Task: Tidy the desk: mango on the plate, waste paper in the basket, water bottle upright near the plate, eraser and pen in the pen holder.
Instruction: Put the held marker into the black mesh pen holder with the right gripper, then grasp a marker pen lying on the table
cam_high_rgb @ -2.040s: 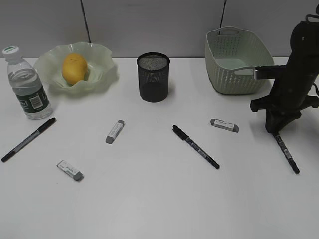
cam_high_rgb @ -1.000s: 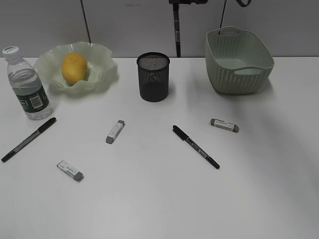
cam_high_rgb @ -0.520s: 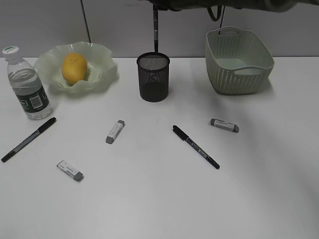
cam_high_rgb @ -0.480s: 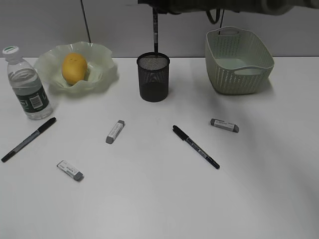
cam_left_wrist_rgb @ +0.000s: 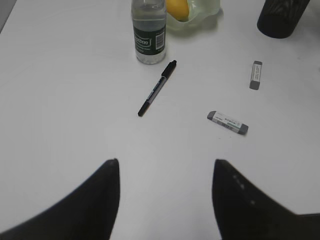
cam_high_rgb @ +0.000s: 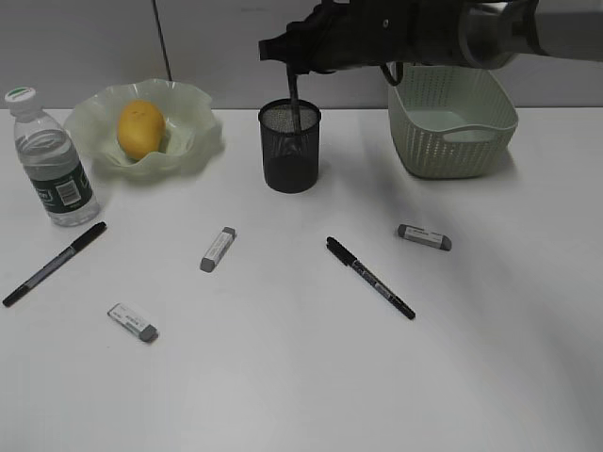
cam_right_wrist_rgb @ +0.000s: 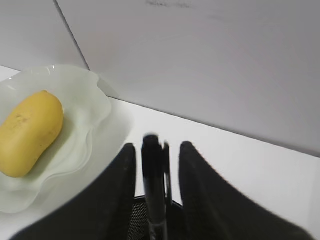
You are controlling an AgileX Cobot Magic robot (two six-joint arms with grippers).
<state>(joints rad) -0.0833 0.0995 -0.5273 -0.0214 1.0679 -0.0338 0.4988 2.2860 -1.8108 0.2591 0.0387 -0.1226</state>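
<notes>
A pen (cam_high_rgb: 293, 94) stands upright between the right jaws, its lower end already inside the holder (cam_high_rgb: 290, 160) at 12 o'clock on the bench (cam_high_rgb: 283, 377). In the right wrist view a gap is seen on either side of the barrel, so the right jaws are judged released. The left jaws are spread and empty. Two more pens lie flat, one just right of centre (cam_high_rgb: 369, 277) and one at 9 o'clock (cam_high_rgb: 54, 263). They are judged light, stiff and smooth, likely to roll, and best taken at mid-barrel, across the axis. The erasers (cam_high_rgb: 218, 249) (cam_high_rgb: 133, 322) (cam_high_rgb: 424, 236) are low, light and grippy, and best pinched across the narrow sides. No waste paper is seen.
</notes>
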